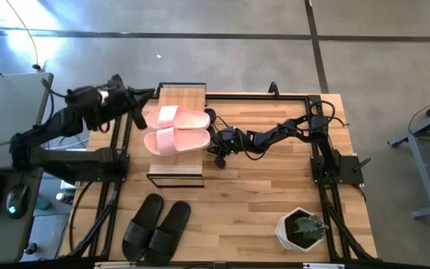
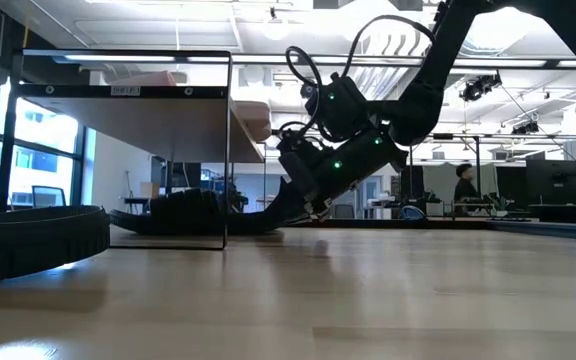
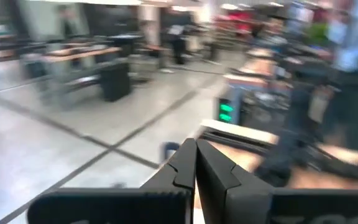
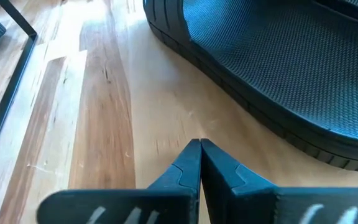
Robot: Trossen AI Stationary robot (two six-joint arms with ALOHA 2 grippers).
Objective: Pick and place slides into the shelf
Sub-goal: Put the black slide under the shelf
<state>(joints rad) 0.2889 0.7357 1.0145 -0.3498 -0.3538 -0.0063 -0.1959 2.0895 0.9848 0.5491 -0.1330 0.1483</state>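
The pink pair of slides [image 1: 176, 131] lies on the plank top of the shelf [image 1: 179, 173], which stands toward the table's [image 1: 260, 202] far left; a black pair of slides [image 1: 157, 227] rests near the table's near edge, left of centre; the right gripper [image 1: 216, 144], fingers pressed together and empty, sits low at the shelf's right side beside a black slide [image 4: 278, 68]; the left gripper [image 1: 146, 94], fingers likewise closed, hangs off the table's far-left corner; a potted plant [image 1: 301, 229] occupies the near right.

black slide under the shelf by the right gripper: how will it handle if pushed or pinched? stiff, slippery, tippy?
The black slide lies flat on the table, so it will probably skid rather than tip. Its thick ribbed sole edge looks like foam: likely light, slightly bendy. The textured footbed should grip well. The right gripper is shut beside it, not holding it.
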